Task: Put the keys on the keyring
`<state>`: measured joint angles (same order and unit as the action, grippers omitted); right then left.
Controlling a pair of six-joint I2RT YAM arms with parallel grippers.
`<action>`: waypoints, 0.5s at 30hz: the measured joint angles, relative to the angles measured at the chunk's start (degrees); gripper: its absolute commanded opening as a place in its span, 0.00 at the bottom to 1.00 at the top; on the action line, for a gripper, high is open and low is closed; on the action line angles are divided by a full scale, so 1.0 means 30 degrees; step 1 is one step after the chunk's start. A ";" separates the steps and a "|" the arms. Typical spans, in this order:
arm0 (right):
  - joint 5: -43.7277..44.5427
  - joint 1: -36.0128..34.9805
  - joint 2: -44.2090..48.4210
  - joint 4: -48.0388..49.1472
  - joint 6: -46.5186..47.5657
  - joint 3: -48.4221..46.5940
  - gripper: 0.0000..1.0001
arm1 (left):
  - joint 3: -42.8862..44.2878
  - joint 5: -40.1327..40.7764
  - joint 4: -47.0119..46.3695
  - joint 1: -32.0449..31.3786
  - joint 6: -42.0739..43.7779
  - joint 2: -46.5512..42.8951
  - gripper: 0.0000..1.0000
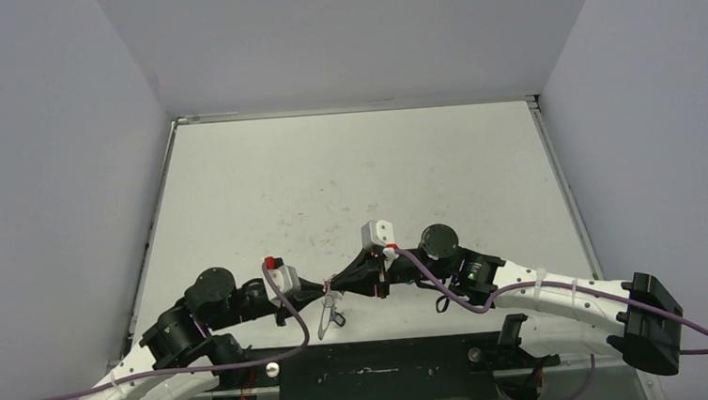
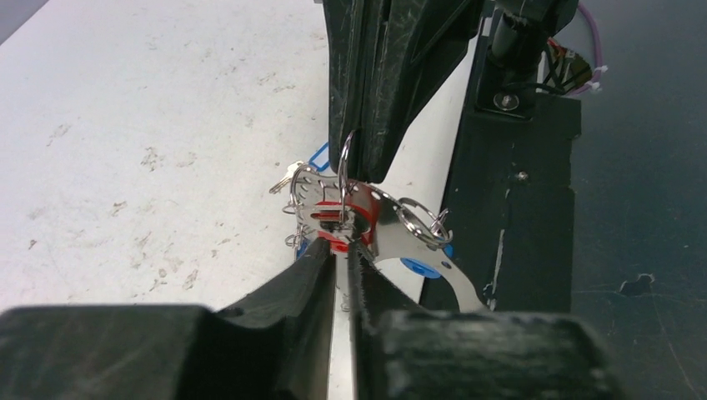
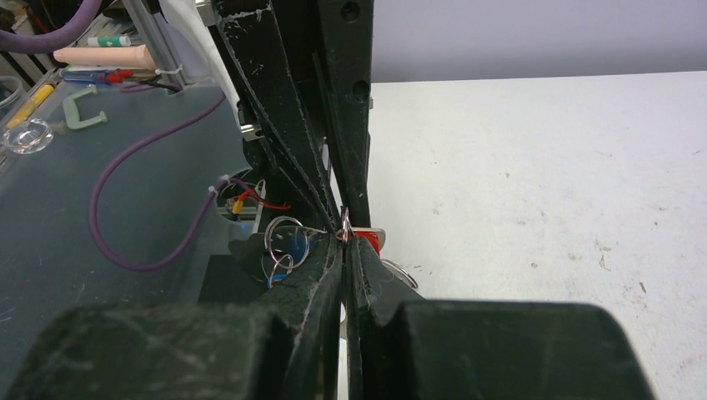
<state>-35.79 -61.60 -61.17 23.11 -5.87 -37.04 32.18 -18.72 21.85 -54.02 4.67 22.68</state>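
While the keyring (image 2: 343, 162), a thin wire hoop, hangs just over the near edge of the surface (image 2: 150, 125), the right claw (image 2: 364, 171) is clenched on it. The left claw (image 2: 338, 243) is clenched on the red-tagged key (image 2: 360, 218) directly below. The blue-tagged key (image 2: 419, 267) dangles alongside (whether it is already threaded cannot be told). Both holds are fingertip pinches on thin metal. A slight twist or pull between the arms could spring the hoop loose or let the key slip, dropping the bundle by the black plate (image 2: 517, 217).
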 measured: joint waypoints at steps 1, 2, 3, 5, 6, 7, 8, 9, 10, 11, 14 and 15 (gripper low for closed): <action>0.0000 0.0000 0.0000 0.0000 0.0007 0.0000 0.00 | 0.0007 0.0124 0.0102 0.0000 0.0015 -0.0051 0.21; 0.0000 0.0000 0.0000 0.0000 0.0000 0.0000 0.00 | 0.0015 0.0270 0.0219 0.0000 -0.0015 -0.0153 0.24; 0.0000 0.0000 0.0000 0.0000 0.0000 0.0000 0.00 | 0.0036 0.0401 0.0335 0.0000 -0.0015 -0.0306 0.26; 0.0000 0.0000 0.0000 0.0000 0.0000 0.0000 0.00 | 0.0073 0.0568 0.0357 0.0000 -0.0073 -0.0685 0.28; 0.0000 0.0000 0.0000 0.0000 0.0007 0.0000 0.00 | 0.0102 0.0619 0.0306 0.0000 -0.0153 -0.0933 0.28; 0.0000 0.0000 0.0000 0.0000 0.0007 0.0000 0.00 | 0.0109 0.0634 0.0131 0.0000 -0.0248 -0.1202 0.28; 0.0000 0.0000 0.0000 -0.0007 0.0007 0.0000 0.00 | 0.0109 0.0634 -0.0051 0.0000 -0.0335 -0.1421 0.28; 0.0000 0.0000 0.0000 -0.0007 0.0007 0.0000 0.00 | 0.0109 0.0634 -0.0277 0.0000 -0.0408 -0.1588 0.28; 0.0007 0.0000 0.0000 -0.0007 0.0007 0.0000 0.00 | 0.0109 0.0627 -0.0554 0.0000 -0.0466 -0.1712 0.28; 0.0000 0.0000 0.0000 -0.0007 0.0007 0.0000 0.00 | 0.0109 0.0627 -0.0780 0.0000 -0.0510 -0.1778 0.28; 0.0000 0.0000 0.0000 -0.0015 0.0007 0.0000 0.00 | 0.0109 0.0597 -0.1443 0.0000 -0.0670 -0.1821 0.27; 0.0000 0.0000 0.0000 -0.0022 0.0007 0.0000 0.00 | 0.0109 0.0583 -0.1610 0.0000 -0.0721 -0.1814 0.26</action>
<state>-35.79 -61.60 -61.17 23.05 -5.85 -37.04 32.51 -16.97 17.02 -54.02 2.50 17.23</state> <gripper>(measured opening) 0.038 0.276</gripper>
